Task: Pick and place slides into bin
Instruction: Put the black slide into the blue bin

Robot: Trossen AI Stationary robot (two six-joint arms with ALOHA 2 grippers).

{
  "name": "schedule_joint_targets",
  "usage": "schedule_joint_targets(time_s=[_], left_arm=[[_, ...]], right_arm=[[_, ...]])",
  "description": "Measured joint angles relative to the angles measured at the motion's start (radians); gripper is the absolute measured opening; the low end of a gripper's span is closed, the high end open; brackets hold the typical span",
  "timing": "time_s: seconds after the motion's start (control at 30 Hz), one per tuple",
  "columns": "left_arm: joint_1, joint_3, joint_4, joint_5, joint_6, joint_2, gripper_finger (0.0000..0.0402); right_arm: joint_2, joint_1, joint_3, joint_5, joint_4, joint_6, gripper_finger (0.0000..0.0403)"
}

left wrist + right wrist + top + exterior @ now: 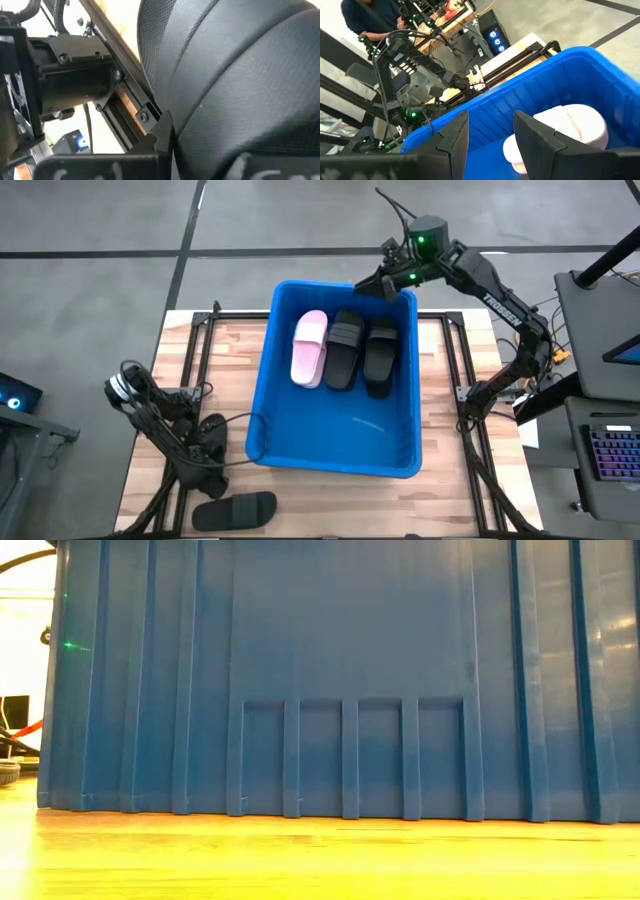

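Observation:
The blue bin [262, 380] stands mid-table, and its wall fills the low view [350, 670]. On its floor lie a pale pink slide [309, 348] and two black slides [344, 348] [380, 358]. Another black slide [238, 510] lies flat on the table near the front left. My left gripper [212, 482] is down just behind that slide and shut on another black one; the slide fills the left wrist view [225, 100]. My right gripper [368, 285] [490, 135] hangs open over the bin's far right corner with nothing between its fingers. My left gripper is shut on the black slide behind the flat one, coming slanting down from the far side. The slide's own bulk [200, 130] hides the fingers' place of contact, so which part they have cannot be told. The held slide rests tilted on the table.
Dark metal frame rails [195, 340] run along the table beside the bin on both sides. Cables [130, 380] trail at the left arm's base. A person [370, 15] stands beyond the table. A keyboard [610, 455] lies off the right edge.

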Motion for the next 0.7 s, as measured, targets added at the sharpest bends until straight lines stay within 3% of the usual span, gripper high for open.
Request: schedule_joint_targets(time_s=[0.27, 0.47, 0.7], left_arm=[[0.0, -0.001, 0.014, -0.001, 0.084, -0.17, 0.0001], [0.002, 0.006, -0.003, 0.021, 0.274, -0.432, 0.0001], [0.002, 0.086, 0.009, 0.006, 0.291, -0.72, 0.0]], right_arm=[[0.0, 0.017, 0.0, 0.0, 0.0, -0.003, 0.0146], [0.0, 0.016, 0.0, 0.0, 0.0, -0.003, 0.0146], [0.0, 0.016, 0.0, 0.0, 0.0, -0.003, 0.0146]])
